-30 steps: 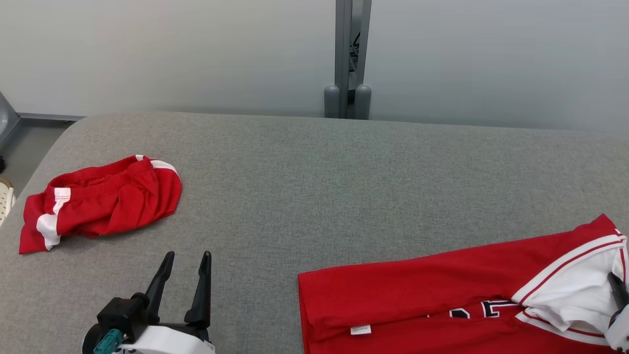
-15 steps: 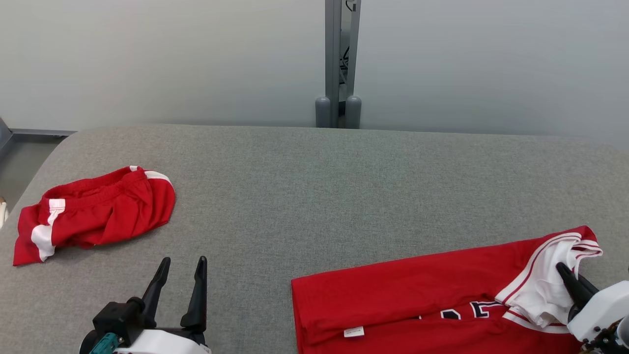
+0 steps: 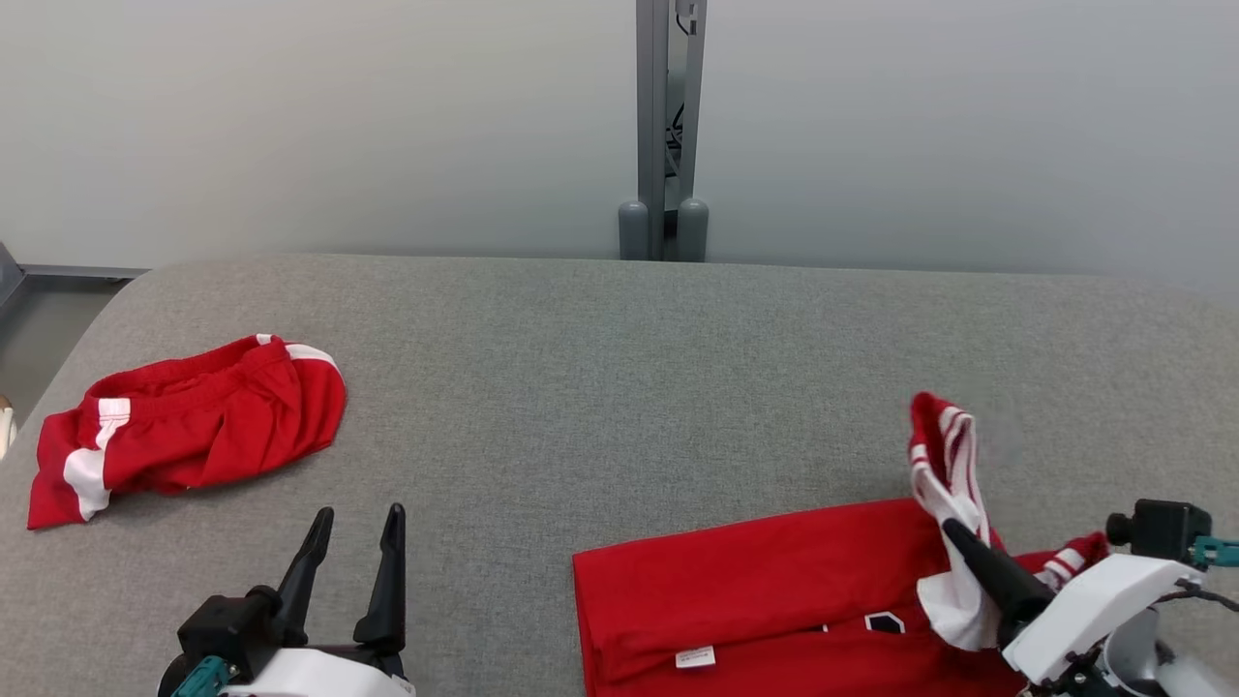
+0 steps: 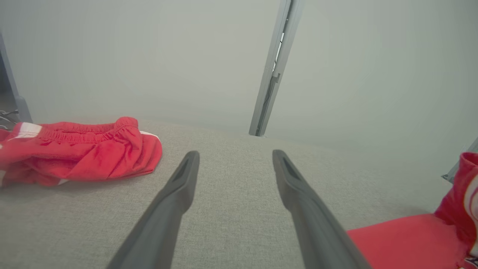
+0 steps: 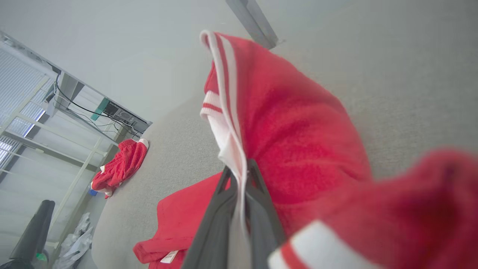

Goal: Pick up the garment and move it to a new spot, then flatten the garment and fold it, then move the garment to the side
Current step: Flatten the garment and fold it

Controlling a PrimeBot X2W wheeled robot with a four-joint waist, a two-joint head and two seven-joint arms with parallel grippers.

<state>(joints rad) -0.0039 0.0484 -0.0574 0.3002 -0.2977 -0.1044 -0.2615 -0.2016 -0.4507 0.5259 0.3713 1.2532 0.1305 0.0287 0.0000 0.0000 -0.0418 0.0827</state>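
The garment is a red jersey (image 3: 755, 590) with white striped trim, lying at the lower right of the grey table (image 3: 619, 368). My right gripper (image 3: 953, 530) is shut on the trimmed edge and holds it up, so a flap (image 3: 944, 450) stands above the flat part. In the right wrist view the gripper's (image 5: 239, 171) fingers pinch the white trim, with the red cloth (image 5: 298, 142) draped over and past them. My left gripper (image 3: 359, 513) rests open at the lower left, well apart from the jersey, with nothing between its fingers (image 4: 179, 186).
A crumpled pair of red shorts (image 3: 194, 411) with white stripes lies at the table's left end, also seen in the left wrist view (image 4: 82, 149). A grey post (image 3: 663, 126) stands behind the far edge. Bare grey surface lies between the shorts and the jersey.
My right gripper has lifted the jersey's trimmed end and carried it leftward, so the cloth now stands up over the flat part. The camera shifted a little. The left gripper stays put.
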